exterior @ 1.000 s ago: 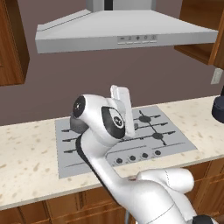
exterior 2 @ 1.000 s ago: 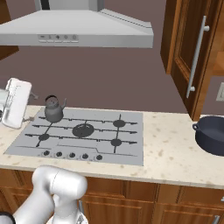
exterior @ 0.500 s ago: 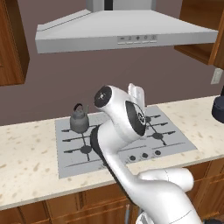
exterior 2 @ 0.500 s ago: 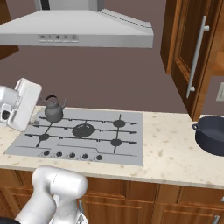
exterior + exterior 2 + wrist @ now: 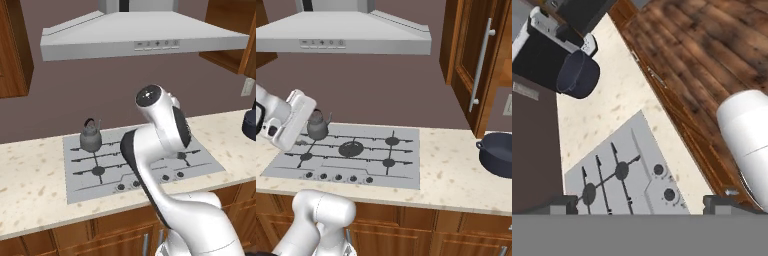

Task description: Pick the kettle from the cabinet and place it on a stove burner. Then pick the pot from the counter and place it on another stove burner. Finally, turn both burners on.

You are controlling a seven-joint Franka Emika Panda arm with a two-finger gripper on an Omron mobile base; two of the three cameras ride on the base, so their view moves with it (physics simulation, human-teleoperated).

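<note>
The kettle (image 5: pixel 91 136) stands on the cooktop's (image 5: pixel 401 172) back left burner (image 5: pixel 90 145), while the pot (image 5: pixel 498 153) sits on the counter (image 5: pixel 451 172) to the right, cut off by the frame edge in both base views and whole in the hand view beside what looks like a coffee machine (image 5: pixel 547 50). The end effector (image 5: pixel 641 204) is empty, its fingertips (image 5: pixel 562 204) spread wide above the cooktop's knob side. In the left base view the arm's own body hides the cooktop's middle burners, which the right base view shows plainly.

range hood (image 5: pixel 145 35): above cooktop | coffee machine (image 5: pixel 549 47): on worktop | wall outlet (image 5: pixel 510 105)
</note>
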